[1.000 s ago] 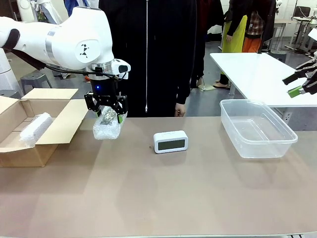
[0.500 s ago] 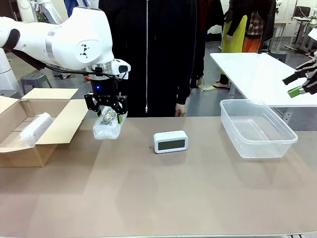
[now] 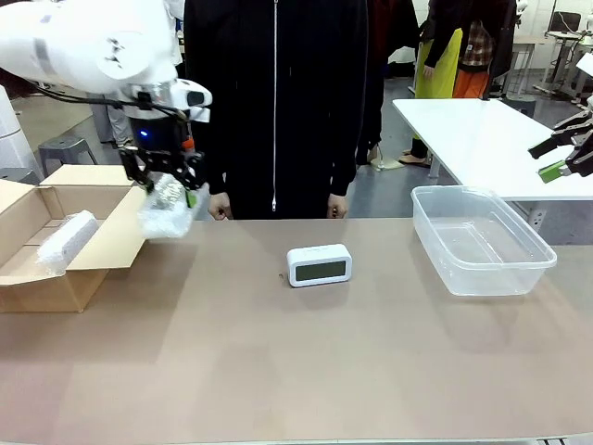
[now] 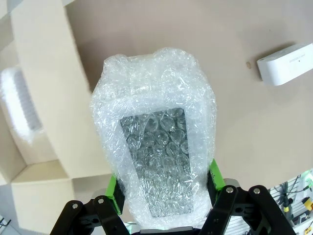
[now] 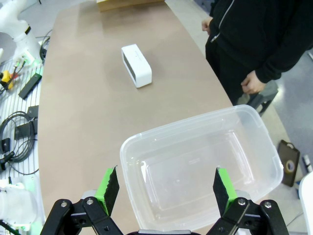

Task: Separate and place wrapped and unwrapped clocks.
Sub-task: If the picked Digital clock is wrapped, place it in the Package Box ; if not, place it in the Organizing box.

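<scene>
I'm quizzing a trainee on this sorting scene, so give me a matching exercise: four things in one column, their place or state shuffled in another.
1 white clock
2 clear tub
3 cardboard box
4 left gripper

a shut on a wrapped bundle
b right end of the table
c bare, mid-table
d second wrapped bundle lies inside

Pairs: 1-c, 2-b, 3-d, 4-a

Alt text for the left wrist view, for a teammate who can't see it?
The left gripper holds a bubble-wrapped clock near the flap of an open cardboard box, where another wrapped bundle lies. A bare white clock sits on the brown table.
</scene>
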